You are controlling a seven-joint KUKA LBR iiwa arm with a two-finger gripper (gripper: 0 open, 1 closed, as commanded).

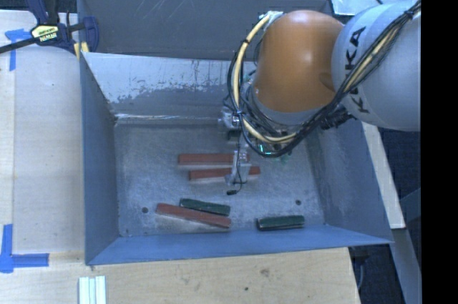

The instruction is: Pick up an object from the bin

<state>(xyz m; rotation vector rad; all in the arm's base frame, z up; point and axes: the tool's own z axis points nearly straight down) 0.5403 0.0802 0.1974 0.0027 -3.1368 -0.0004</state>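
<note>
- The grey metal bin (98,152) has sloping walls and a flat, speckled floor. Five small bars lie on the floor.
- The silver KUKA arm (383,74) enters from the right. Its wrist carries a rounded orange cover (297,59), and black and yellow cables (241,74) loop around the left side of the cover.
- The gripper (235,184) hangs below the cover, over the middle of the floor, and points down.
- Gripper state: it cannot be told whether the gripper is spread or pressed together. No object can be seen held in it.
- Two flat, reddish-brown bars lie side by side in the middle of the floor, both running left to right.
- The upper reddish-brown bar (204,159) lies nearer the back wall. Its right end reaches the gripper.
- The lower reddish-brown bar (211,174) lies just in front of the upper one and is set a little further right. The gripper crosses its right part, and a short piece of the bar shows to the right of the gripper.
- Whether the gripper touches either of these two bars cannot be told.
- A third, long reddish-brown bar (189,215) lies near the front wall, tilted down to the right.
- A dark green bar (207,207) lies along its far edge, touching it.
- A second dark green bar (280,222) lies alone near the front right corner, well apart from the others.
</note>
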